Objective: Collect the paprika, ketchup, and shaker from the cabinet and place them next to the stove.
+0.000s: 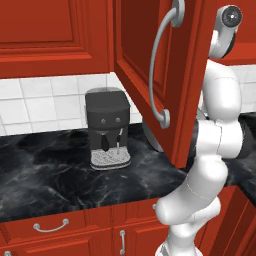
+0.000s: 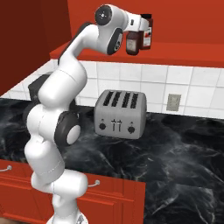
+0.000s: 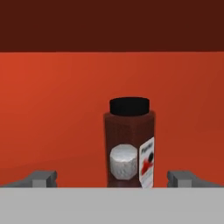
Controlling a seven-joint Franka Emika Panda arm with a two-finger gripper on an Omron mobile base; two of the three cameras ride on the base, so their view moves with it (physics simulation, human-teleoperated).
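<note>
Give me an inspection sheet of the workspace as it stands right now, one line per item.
Surface: black marble counter.
Job's things: paprika upright in the open red cabinet, with the shaker in front of it.
Clutter: coffee machine, toaster.
Grippers: gripper open, level with the paprika, not touching it.
Cables: nothing seen.
Surroundings: white tiled wall, wall outlet, red drawers.
</note>
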